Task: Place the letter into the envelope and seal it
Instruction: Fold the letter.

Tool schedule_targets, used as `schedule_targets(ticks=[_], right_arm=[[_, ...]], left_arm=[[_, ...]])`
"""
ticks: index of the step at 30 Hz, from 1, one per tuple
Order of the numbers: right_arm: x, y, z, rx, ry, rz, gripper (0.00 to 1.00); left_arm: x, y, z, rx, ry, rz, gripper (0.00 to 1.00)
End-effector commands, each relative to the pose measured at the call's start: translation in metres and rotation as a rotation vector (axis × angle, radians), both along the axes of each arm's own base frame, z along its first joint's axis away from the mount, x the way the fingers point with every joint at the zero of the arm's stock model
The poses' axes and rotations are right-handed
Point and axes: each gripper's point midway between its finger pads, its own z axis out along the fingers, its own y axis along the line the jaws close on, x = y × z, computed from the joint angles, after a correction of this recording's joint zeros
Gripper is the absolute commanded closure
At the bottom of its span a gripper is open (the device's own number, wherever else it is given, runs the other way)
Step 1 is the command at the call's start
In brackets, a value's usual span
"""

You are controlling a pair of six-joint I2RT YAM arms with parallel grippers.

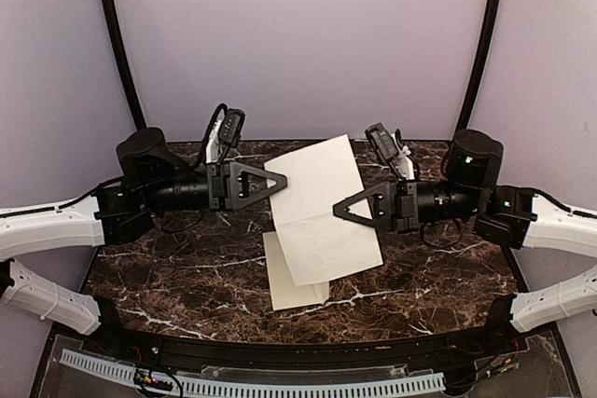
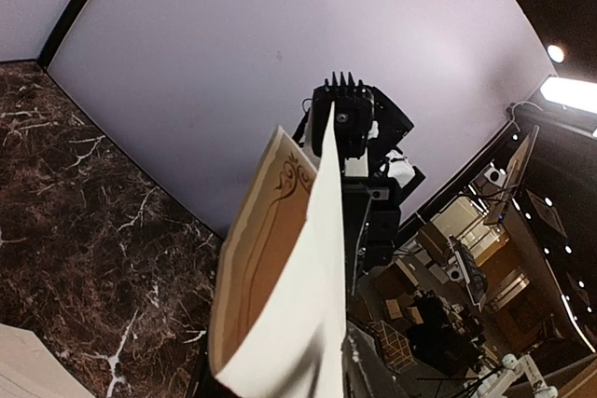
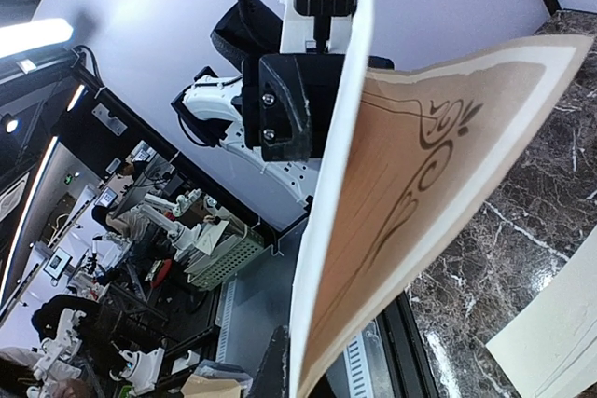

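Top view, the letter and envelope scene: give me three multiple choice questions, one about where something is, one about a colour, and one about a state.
1. Where is the envelope?
A. flat on the table, partly under the raised sheet
B. leaning against the back wall
C. hanging off the table's front edge

2. What colour is the table top?
A. plain white
B. dark brown marble with pale veins
C. green

3. What state is the letter in?
A. lying flat on the table
B. tucked inside the envelope
C. up in the air between the two arms

Answers:
1 A: only its lower part shows, beneath the letter.
2 B: white veins cross the dark stone.
3 C: the left gripper meets its upper left edge and the right gripper its right side, with the marble visible below it in both wrist views.
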Motion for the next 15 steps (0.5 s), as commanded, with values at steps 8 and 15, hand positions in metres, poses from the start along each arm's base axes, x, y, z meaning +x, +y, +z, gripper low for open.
schedule_targets(ticks=[8,15], right_arm=[[-0.002,0.007,0.013,0.024,-0.062,0.025,0.87],[0.003,0.004,0.035,0.087,-0.105,-0.023,0.52]], left_arm=[[-0.005,0.015,0.021,-0.078,-0.025,0.009,1.00],[-0.013,0.004,0.014,-0.051,-0.036,-0.078,1.00]])
